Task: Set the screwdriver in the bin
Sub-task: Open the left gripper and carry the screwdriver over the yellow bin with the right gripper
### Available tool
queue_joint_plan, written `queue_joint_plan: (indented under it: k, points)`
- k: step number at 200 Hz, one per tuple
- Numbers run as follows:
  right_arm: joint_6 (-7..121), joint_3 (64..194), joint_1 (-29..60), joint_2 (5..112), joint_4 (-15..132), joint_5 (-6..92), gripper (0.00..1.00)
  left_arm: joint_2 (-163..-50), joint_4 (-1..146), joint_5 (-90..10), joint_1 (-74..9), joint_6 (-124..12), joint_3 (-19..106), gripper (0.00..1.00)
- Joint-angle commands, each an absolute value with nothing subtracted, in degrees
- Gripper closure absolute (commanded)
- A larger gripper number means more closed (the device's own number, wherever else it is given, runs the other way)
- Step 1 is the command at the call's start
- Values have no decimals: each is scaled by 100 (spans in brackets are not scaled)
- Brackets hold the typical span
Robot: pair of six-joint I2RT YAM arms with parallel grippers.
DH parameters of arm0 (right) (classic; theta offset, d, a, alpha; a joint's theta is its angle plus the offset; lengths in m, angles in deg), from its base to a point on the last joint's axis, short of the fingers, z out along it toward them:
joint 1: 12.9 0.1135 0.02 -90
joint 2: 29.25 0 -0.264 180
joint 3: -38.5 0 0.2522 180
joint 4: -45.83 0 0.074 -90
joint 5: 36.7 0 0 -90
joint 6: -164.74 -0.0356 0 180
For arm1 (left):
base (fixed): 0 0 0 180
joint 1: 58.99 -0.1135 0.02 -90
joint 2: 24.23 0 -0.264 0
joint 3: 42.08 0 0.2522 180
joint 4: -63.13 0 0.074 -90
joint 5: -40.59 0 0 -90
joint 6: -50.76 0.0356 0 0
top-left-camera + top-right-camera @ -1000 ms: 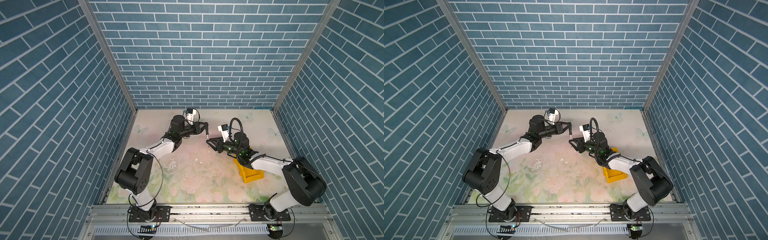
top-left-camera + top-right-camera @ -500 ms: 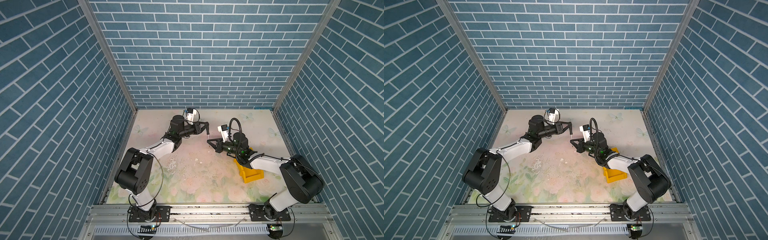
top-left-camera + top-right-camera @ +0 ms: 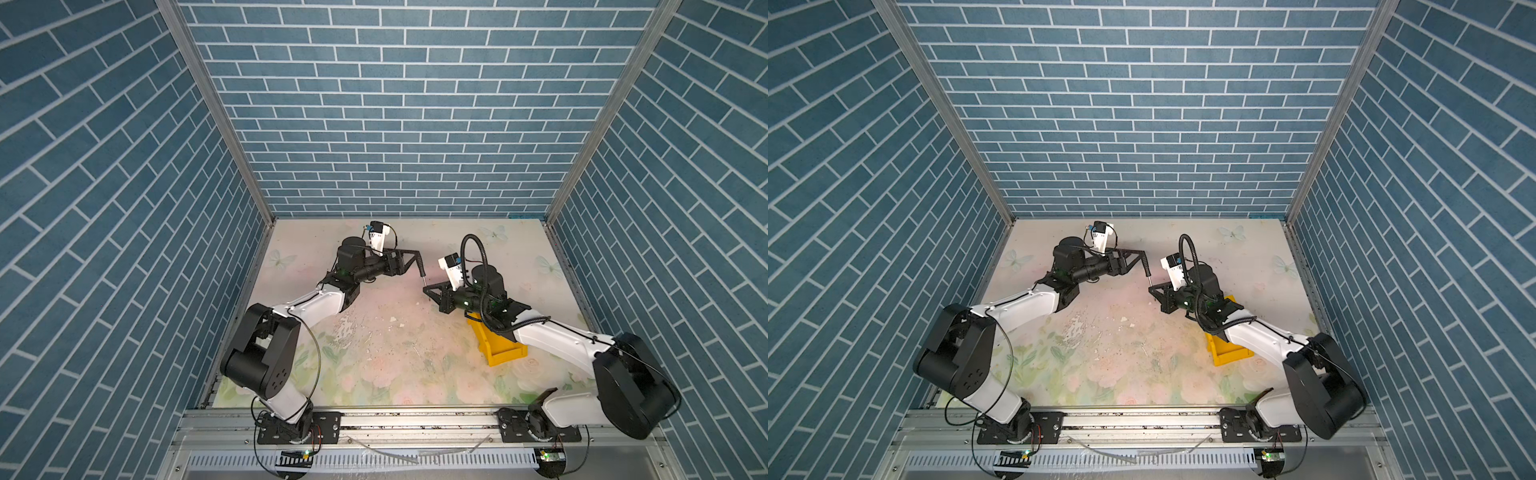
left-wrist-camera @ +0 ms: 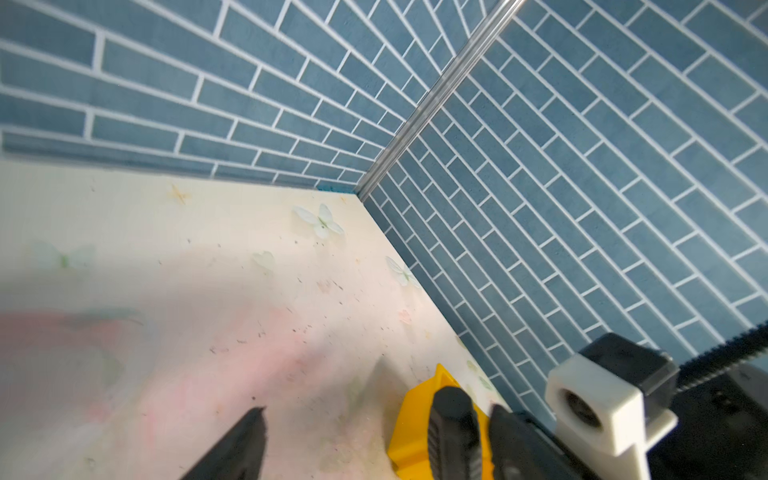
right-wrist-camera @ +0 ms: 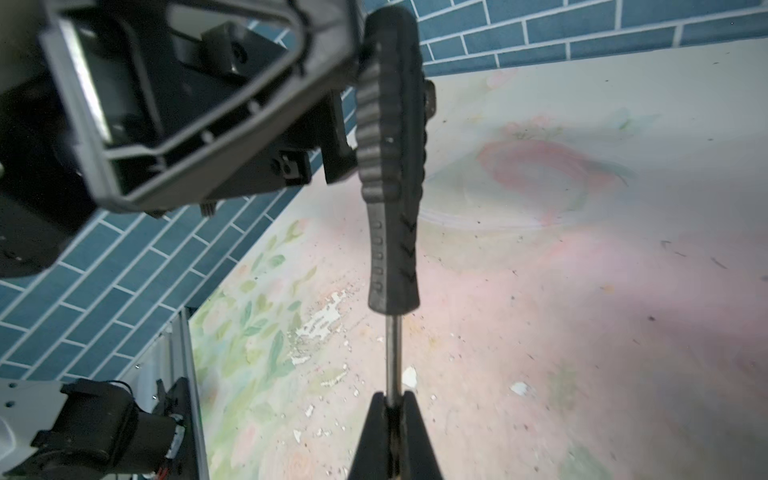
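**Right fingers [image 5: 374, 436] clamped on the screwdriver [image 5: 390, 166], left fingers [image 4: 245, 444] spread**

I see the right gripper [image 5: 392, 401] closed tight on the thin metal shaft at the bottom centre of the right wrist view. The black handle runs up from there and leans against one finger of the left gripper [image 4: 378, 411], whose jaws stand wide apart. In both top views the tool sits mid-frame between the two grippers. The yellow bin [image 3: 505, 353] lies to its lower right, not touching it.

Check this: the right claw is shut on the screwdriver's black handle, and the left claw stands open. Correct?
No. The right claw is shut on the thin metal shaft of the screwdriver, not its black handle, as the right wrist view shows. The left claw does stand open.
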State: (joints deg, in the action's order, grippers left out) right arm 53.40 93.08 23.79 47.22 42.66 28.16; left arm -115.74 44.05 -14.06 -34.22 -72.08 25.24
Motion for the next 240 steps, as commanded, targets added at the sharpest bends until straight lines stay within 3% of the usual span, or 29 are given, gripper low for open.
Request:
queue_joint_plan:
  k: [1, 56, 107, 153, 240]
  points:
    - [6130, 9422, 2360, 4095, 5665, 3501, 100, -11231, 4485, -1774, -3373, -6408, 2379, 0]
    - [5602, 8927, 2296, 2450, 7440, 5073, 100, -10760, 4266, -1863, -3077, -4789, 2008, 0]
    - [4184, 8500, 2274, 1318, 8842, 6347, 100, -10663, 5446, -1710, -2491, -3337, 2388, 0]
    - [3141, 8095, 2237, 1105, 9127, 6569, 100, -10789, 6033, -1439, -1898, -2914, 2751, 0]
    - [3070, 7638, 1843, 1567, 8886, 6292, 100, -10931, 7423, -1442, -1137, -2118, 3199, 0]
